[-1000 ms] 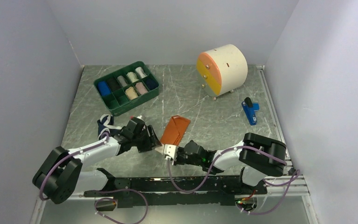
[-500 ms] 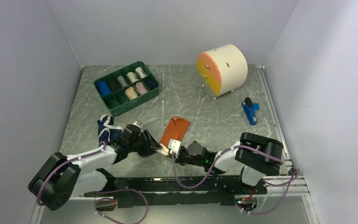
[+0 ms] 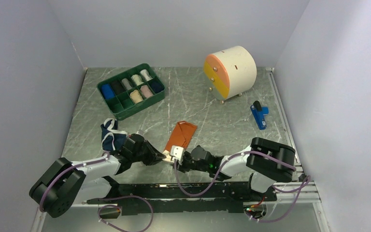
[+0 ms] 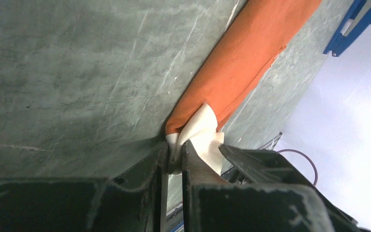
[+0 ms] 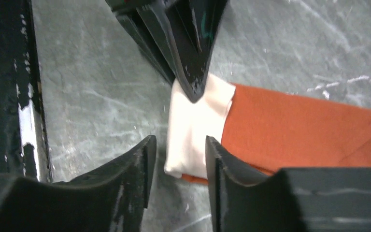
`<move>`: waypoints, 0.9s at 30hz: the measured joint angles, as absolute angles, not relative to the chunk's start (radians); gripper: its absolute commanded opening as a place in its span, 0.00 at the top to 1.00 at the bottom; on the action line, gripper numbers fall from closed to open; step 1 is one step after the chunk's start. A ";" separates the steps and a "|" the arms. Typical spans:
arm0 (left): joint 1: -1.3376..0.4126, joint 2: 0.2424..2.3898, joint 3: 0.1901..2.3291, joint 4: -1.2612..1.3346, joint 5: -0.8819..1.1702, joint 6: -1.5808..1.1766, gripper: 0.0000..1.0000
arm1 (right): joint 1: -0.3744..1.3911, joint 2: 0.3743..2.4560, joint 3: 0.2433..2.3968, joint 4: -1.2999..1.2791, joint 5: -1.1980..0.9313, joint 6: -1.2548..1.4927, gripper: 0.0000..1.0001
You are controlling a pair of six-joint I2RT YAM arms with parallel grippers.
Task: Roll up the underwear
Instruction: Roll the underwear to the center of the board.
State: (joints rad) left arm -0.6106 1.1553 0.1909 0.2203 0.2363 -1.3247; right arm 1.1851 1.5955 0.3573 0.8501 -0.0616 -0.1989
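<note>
My left gripper (image 4: 175, 153) just pinched the cream end of the orange underwear (image 3: 181, 135), flat on the table (image 3: 222, 126) by the arms, and my right gripper (image 5: 177, 151) spread open, so I reckon it's a hand-off before rolling.

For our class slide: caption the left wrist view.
Left gripper pinches the cream end of the orange underwear on the table.

A grey-green marbled surface (image 3: 212, 121) was enclosed by plain pale walls (image 3: 174, 29) at the left, far and right sides and was evenly lit. A cream drum-shaped drawer unit (image 3: 239, 65) was set far right, a green tray (image 3: 140, 107) far left.
</note>
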 measured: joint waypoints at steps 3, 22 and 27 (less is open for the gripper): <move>-0.611 1.155 0.215 0.173 0.226 -1.321 0.93 | 1.214 1.583 0.402 0.810 -0.043 -0.231 0.45; -0.612 1.134 0.229 0.116 0.212 -1.325 0.91 | 1.353 1.750 0.522 0.796 0.218 -0.445 0.95; -0.615 1.130 0.229 0.110 0.212 -1.326 0.70 | 1.371 1.754 0.507 0.830 0.277 -0.437 1.00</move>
State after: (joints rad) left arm -0.6151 1.1301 0.2287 0.1104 0.2119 -1.3262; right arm 1.3708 1.7538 0.5068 0.8303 0.2771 -0.4374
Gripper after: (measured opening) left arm 0.170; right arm 0.028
